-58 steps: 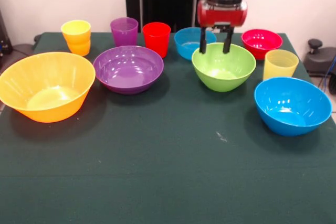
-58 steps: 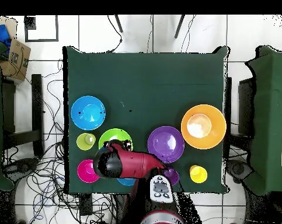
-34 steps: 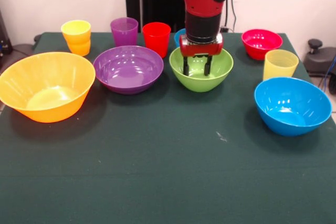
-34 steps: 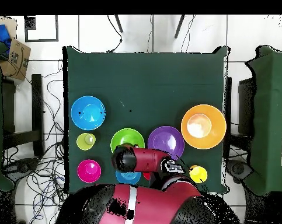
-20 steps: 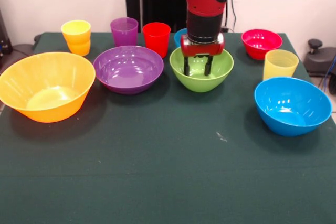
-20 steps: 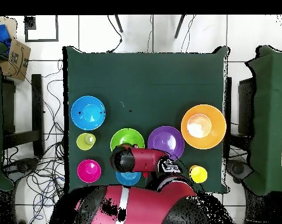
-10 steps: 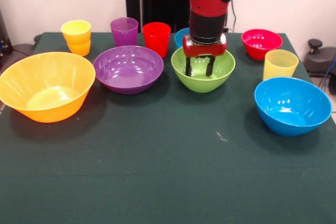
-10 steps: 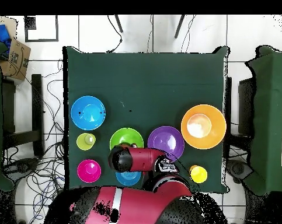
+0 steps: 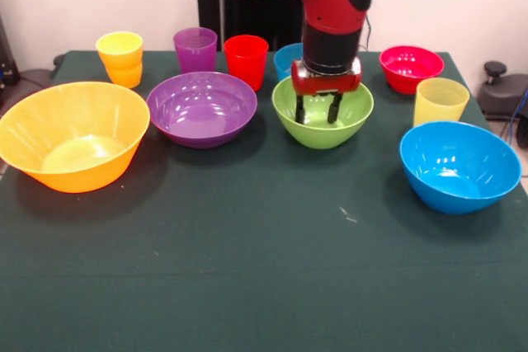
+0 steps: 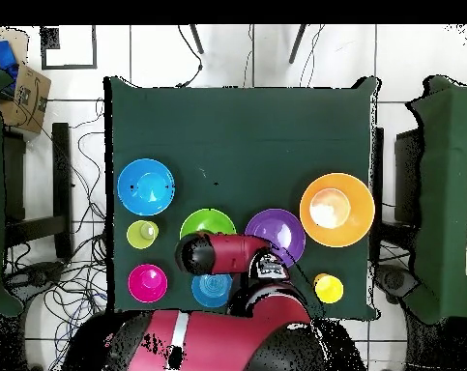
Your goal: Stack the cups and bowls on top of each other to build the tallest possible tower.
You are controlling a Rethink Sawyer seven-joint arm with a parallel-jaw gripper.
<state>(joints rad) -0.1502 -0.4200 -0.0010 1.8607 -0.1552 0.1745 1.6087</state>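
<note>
The gripper (image 9: 316, 110) hangs with its fingers apart inside the green bowl (image 9: 322, 125), which sits on the table (image 9: 247, 245) between the purple bowl (image 9: 202, 108) and the pale yellow cup (image 9: 440, 101).

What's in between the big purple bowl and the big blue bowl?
The green bowl sits between the purple bowl and the blue bowl, with the robot's hand reaching down inside it. The front view shows this best.
</note>
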